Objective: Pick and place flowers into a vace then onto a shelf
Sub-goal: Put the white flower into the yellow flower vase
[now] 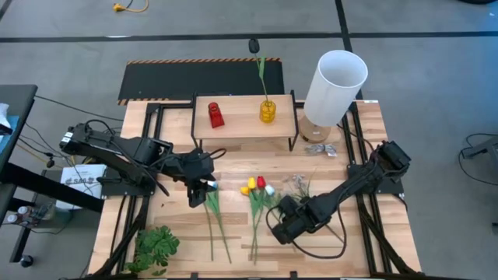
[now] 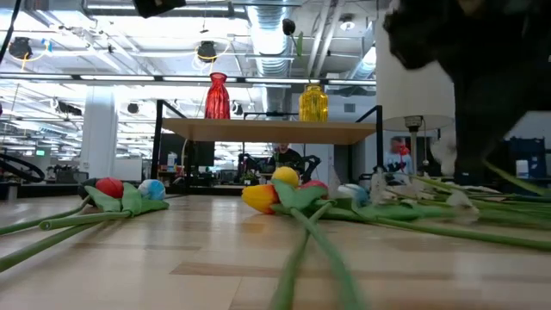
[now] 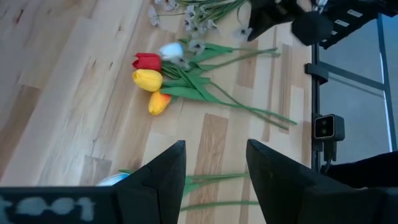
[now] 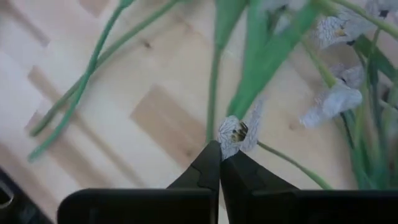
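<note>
Several tulips [image 1: 255, 187] with red, yellow and white heads lie on the table, stems toward the near edge; two more [image 1: 212, 204] lie left of them. A spray of small white blossoms [image 1: 297, 185] lies just right. My right gripper [image 4: 219, 152] points steeply down over the spray's near part, shut on it. My left gripper [image 3: 214, 168] hangs open above the left tulips, touching nothing. The light-wood shelf [image 1: 243, 123] at the far middle carries a red vase [image 1: 215, 115] and a yellow vase [image 1: 267, 111] with one stem standing in it. My right gripper pinches the spray between its two fingertips, right by a small white blossom [image 4: 237, 132], with only the free ends on it. The fingers come from above, slanting down. Green stems run on past the fingertips; whether the spray is clear of the table does not show.
A tall white cylinder [image 1: 334, 82] stands right of the shelf. A black panel with a striped edge [image 1: 194, 78] lies behind the shelf. A bushy green sprig [image 1: 156, 245] lies at the near left corner. Bare wood shows between the flowers and the shelf.
</note>
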### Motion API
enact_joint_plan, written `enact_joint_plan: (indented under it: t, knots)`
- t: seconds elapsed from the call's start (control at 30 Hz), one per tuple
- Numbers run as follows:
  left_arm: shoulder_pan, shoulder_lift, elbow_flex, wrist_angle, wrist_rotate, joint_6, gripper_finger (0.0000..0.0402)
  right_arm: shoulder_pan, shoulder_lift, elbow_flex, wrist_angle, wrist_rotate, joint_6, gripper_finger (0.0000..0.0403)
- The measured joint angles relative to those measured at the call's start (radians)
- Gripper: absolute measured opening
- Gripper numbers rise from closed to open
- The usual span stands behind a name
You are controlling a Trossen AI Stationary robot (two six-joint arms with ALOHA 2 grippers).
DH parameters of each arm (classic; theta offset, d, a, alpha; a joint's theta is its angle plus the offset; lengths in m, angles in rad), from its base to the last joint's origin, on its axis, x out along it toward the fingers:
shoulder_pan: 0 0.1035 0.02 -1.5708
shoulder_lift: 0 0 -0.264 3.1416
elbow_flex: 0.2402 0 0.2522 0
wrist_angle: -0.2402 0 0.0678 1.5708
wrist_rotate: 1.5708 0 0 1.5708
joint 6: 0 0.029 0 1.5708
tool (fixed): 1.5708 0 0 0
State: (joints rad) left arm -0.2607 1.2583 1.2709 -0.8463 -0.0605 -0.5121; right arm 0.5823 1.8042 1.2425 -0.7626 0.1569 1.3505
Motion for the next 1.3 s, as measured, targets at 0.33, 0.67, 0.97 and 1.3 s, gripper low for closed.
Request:
enact_joint_plan:
  t: [0.33,0.67,0.97,1.3]
  knots:
    - [0.000,0.000,0.000,-0.003,0.052,0.016,0.0158,0.032,0.000,0.212,-0.222,-0.059,-0.114,0.0000]
    - [0.000,0.000,0.000,-0.011,0.131,0.002,0.0158,0.064,-0.001,0.337,-0.265,-0.107,-0.156,0.0000]
    - [0.000,0.006,0.000,-0.010,0.108,0.003,0.0158,0.059,-0.001,0.359,-0.357,-0.077,-0.147,0.0000]
    - [-0.001,0.006,0.000,-0.013,0.075,-0.009,0.0158,-0.011,0.000,0.248,-0.424,-0.101,-0.012,0.0000]
